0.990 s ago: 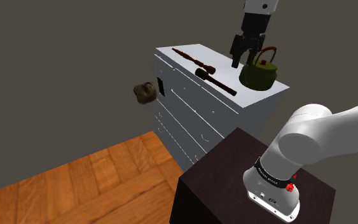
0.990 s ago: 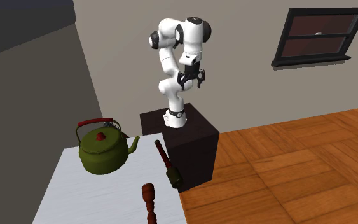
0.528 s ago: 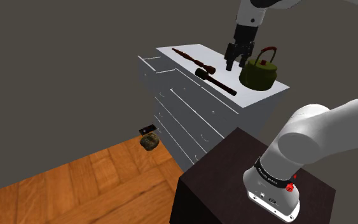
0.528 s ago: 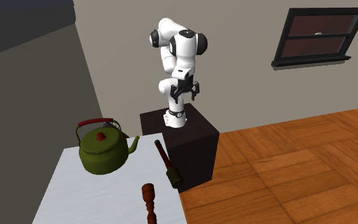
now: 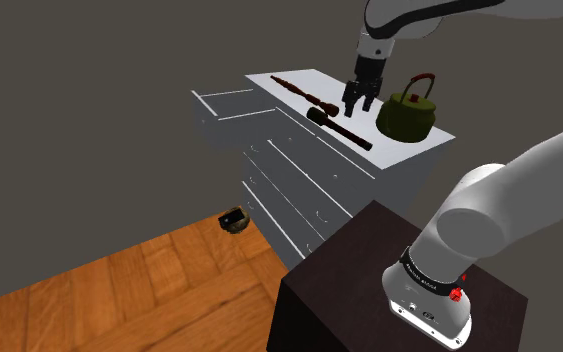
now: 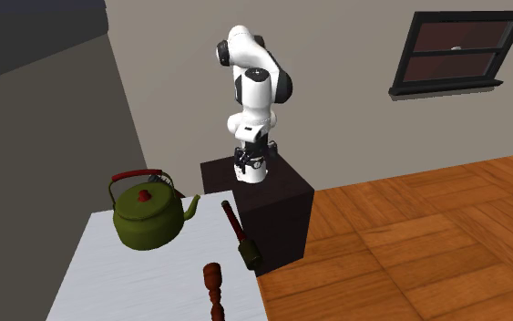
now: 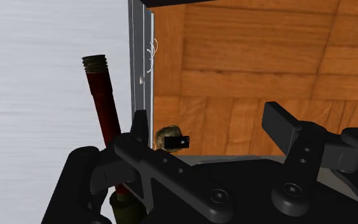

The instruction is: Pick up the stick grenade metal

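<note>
The stick grenade (image 5: 340, 126) lies on the white dresser top (image 5: 299, 72), its dark head toward the front edge and its dark red handle pointing at the kettle side. In the second exterior view the grenade (image 6: 242, 239) lies near the dresser's right edge. My gripper (image 5: 354, 103) hangs open well above the dresser top, off to the side of the handle, touching nothing. In the wrist view the red handle (image 7: 102, 105) runs beside one finger (image 7: 139, 135), outside the gap of the gripper (image 7: 212, 127), which stands over the dresser's edge and the wooden floor.
A green kettle (image 5: 406, 115) with a red handle stands close beside the gripper. A turned wooden stick (image 5: 299, 90) lies behind the grenade. The dresser's top drawer (image 5: 224, 103) juts out. A small dark object (image 5: 234, 219) lies on the floor below. The dark stand (image 5: 369, 270) is at lower right.
The gripper has come down and toward the shoulder view's left. The top drawer has slid further out. The small object has dropped to the floor.
</note>
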`<action>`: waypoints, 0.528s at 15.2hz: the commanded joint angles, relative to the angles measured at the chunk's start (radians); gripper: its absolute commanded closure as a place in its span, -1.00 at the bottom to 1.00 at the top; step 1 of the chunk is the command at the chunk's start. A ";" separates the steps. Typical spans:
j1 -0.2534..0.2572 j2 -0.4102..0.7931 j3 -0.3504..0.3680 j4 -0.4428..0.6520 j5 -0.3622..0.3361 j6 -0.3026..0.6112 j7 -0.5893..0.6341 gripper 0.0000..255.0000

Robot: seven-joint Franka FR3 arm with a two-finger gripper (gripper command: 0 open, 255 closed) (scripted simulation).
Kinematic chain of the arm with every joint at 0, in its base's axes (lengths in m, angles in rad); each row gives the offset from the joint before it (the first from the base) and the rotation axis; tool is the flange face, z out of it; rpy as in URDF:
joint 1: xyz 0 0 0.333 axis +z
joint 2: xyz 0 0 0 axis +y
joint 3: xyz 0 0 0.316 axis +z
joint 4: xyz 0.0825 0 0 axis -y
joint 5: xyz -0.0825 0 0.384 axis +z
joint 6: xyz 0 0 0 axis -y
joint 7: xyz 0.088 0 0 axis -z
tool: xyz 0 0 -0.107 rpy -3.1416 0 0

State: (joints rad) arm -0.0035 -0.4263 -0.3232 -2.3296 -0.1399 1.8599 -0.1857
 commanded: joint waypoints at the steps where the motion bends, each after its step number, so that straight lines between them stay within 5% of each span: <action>1: 0.000 0.072 -0.033 0.026 0.004 0.053 -0.043 -1.00; 8: 0.001 0.339 -0.120 0.161 0.082 0.190 -0.198 -1.00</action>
State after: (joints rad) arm -0.0017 -0.1350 -0.4305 -2.1978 -0.0759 2.0318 -0.3560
